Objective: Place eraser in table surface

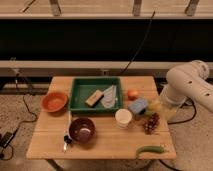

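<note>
The eraser (94, 97), a small tan block, lies inside the green tray (80, 107) at the back middle of the table, next to a grey folded cloth (109, 96). The light wooden table surface (110, 144) carries everything here. My white arm (187, 86) hangs over the table's right edge. My gripper (161, 105) is well above the table at the right edge, beside the blue-grey box (137, 107) and well right of the eraser. It holds nothing that I can see.
An orange bowl (54, 101) sits at the left and a dark bowl (82, 129) with a utensil (67, 136) at the front left. A white cup (123, 118), an orange fruit (132, 94), grapes (151, 123) and a green chili (150, 149) are to the right.
</note>
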Action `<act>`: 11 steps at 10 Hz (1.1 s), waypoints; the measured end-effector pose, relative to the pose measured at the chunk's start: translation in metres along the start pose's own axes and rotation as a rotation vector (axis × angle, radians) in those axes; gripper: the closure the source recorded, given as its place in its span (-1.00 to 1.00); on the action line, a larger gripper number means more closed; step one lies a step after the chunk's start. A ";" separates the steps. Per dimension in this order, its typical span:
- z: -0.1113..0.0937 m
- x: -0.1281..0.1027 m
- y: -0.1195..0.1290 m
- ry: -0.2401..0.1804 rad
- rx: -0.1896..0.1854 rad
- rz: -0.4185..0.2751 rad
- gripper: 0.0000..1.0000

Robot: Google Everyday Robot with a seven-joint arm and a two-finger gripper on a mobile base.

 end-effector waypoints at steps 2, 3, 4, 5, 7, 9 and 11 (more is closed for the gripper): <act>0.000 0.000 0.000 0.000 0.000 0.000 -0.30; 0.000 0.000 0.000 0.000 0.000 0.000 -0.30; 0.000 0.000 0.000 0.000 0.000 0.000 -0.30; 0.000 0.000 0.000 0.000 0.000 0.000 -0.30; 0.000 0.000 0.000 0.001 0.001 -0.001 -0.30; -0.002 -0.002 -0.005 -0.014 0.009 -0.018 -0.30; -0.003 -0.023 -0.029 -0.066 0.022 -0.062 -0.30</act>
